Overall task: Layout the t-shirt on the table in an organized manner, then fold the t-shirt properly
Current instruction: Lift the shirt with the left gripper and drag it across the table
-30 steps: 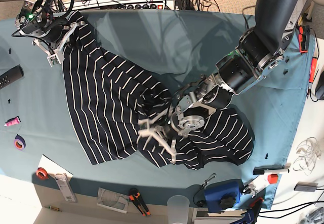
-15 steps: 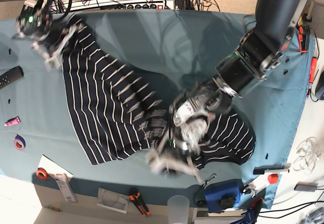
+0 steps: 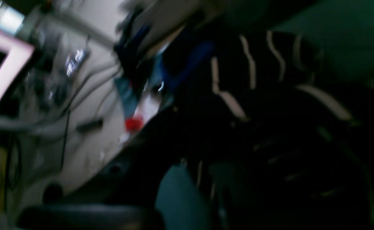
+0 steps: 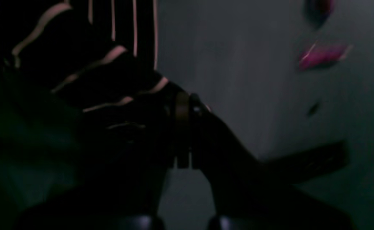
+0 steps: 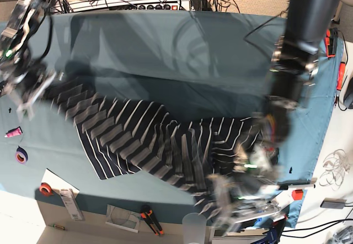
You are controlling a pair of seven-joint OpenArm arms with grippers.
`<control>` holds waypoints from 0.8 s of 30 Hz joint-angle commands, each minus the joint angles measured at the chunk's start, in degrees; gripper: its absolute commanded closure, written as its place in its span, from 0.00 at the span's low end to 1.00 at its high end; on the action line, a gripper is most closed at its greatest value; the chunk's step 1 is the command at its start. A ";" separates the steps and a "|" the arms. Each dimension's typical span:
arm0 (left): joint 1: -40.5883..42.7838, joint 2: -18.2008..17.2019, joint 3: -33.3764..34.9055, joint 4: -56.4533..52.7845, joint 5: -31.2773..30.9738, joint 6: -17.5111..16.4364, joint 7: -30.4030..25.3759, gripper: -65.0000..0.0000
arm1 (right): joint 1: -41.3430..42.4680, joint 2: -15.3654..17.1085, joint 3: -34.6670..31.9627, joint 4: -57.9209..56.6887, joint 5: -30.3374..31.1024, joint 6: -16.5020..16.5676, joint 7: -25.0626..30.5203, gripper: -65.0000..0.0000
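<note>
Right at the front edge of the table (image 5: 182,51), a clear cup (image 5: 194,222) and, just beside it, a small cutter with orange handles (image 5: 150,219). Over to one side, an orange tape ring (image 5: 46,189), a purple tape ring (image 5: 21,155) and a little pink thing (image 5: 13,132), all apart from each other on the front and side of the blue cloth.

A bit further in, the left pincer (image 5: 237,200), very blurry, high over the front of the table. Shut tight, with an end of the t-shirt (image 5: 138,139) running right up into it. In the left wrist view, dark striped cloth (image 3: 254,80) close up and smeared, with blurred wires and other things to one side; no clear look at the pinch there.

Then the t-shirt itself, dark with thin white stripes, pulled out long across the middle of the table, from the left pincer at the front to the right pincer (image 5: 27,92) at the far side. Stripes blurry all along it. Looks partly lifted; hard to tell how much lies flat.

At the other end, the right pincer, closed narrow on a fold of the striped cloth (image 4: 78,64). In the right wrist view, both tips of the pincer (image 4: 183,108) pressed together with the cloth caught between them.

Past that, bare blue table. At the very back, a power strip (image 5: 149,4) and a mess of wires.
</note>
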 commanded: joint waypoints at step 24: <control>26.08 -14.97 -9.68 19.39 -14.03 -2.38 5.25 1.00 | 9.38 1.88 0.90 0.74 4.22 2.49 0.63 1.00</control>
